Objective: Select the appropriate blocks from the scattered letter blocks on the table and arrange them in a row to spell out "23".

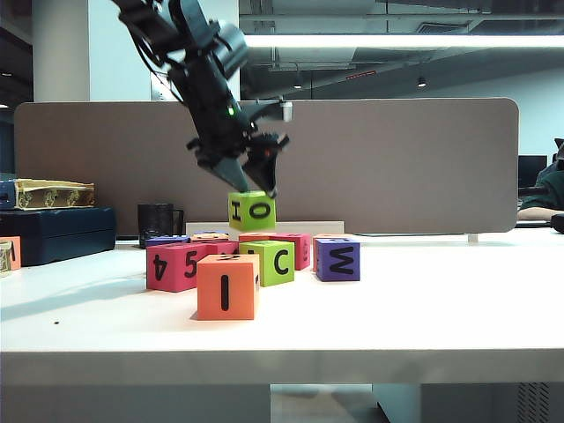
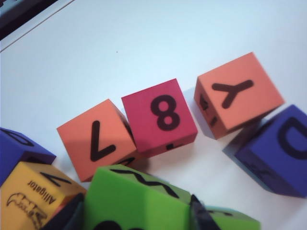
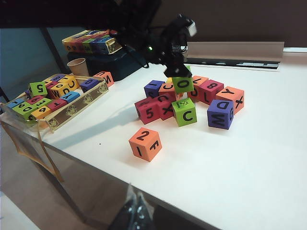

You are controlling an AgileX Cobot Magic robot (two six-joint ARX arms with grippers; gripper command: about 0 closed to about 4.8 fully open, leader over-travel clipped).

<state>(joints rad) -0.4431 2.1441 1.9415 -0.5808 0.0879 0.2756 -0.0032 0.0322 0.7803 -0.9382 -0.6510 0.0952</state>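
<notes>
So right now my left gripper [image 1: 256,181] is up above the pile with the lime-green block [image 1: 252,211] pinched between its fingers, clear of the table [image 1: 423,308]. The jaws are spread fairly wide, but only because the cube itself fills them. In the exterior view I can read an "O" on its front face. The orange block [image 1: 227,286] sits alone out front, near the table's front edge, with a "2" on top in the right wrist view and an "I" facing the exterior camera. The rest of the scattered letter blocks are bunched behind it: the pink 4/5 cube [image 1: 177,266], a green C cube [image 1: 273,262], and the purple M cube [image 1: 337,259].

The right gripper [image 3: 136,211] is parked high off the table's near edge; all I get is a dark blur, so I can't tell how its jaws stand.

What worries me: foam is squishy, and the grip looks to be near the cube's top, so it could twist or pop out on the way over. Dropping it into the pile would scatter things. Also, if I set it down too close I'll shove the orange one out of line, and the wrong face may end up showing.
</notes>
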